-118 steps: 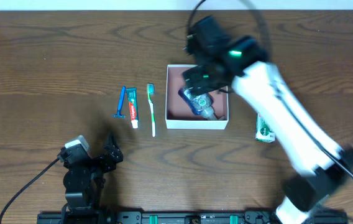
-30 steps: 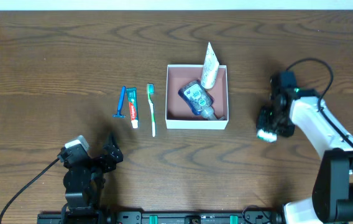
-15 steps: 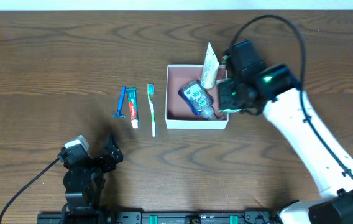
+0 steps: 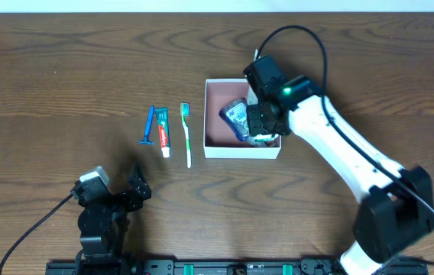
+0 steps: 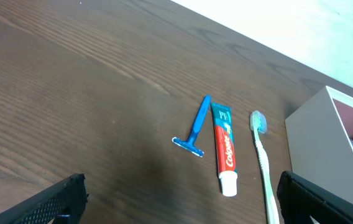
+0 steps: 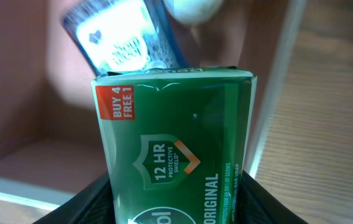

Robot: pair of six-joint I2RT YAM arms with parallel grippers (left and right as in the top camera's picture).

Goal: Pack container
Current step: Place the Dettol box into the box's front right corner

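Observation:
The container (image 4: 218,145) is a white box with a pinkish inside, at the table's middle. A blue-labelled bottle (image 4: 237,114) lies in it. My right gripper (image 4: 266,124) hangs over the box's right half. In the right wrist view the gripper (image 6: 173,202) is shut on a green soap box (image 6: 173,137), held above the container's floor (image 6: 33,130) beside the bottle (image 6: 117,37) and the right wall (image 6: 279,93). My left gripper (image 4: 125,195) is open and empty near the front left; its fingers frame the left wrist view (image 5: 183,205).
A blue razor (image 4: 150,126), a red and green toothpaste tube (image 4: 162,131) and a green toothbrush (image 4: 186,134) lie side by side left of the container. They also show in the left wrist view: razor (image 5: 196,124), toothpaste (image 5: 224,146), toothbrush (image 5: 262,155), container wall (image 5: 310,143).
My right gripper took the green soap box from the table right of the container and carried it left over the box. The left arm has not moved.

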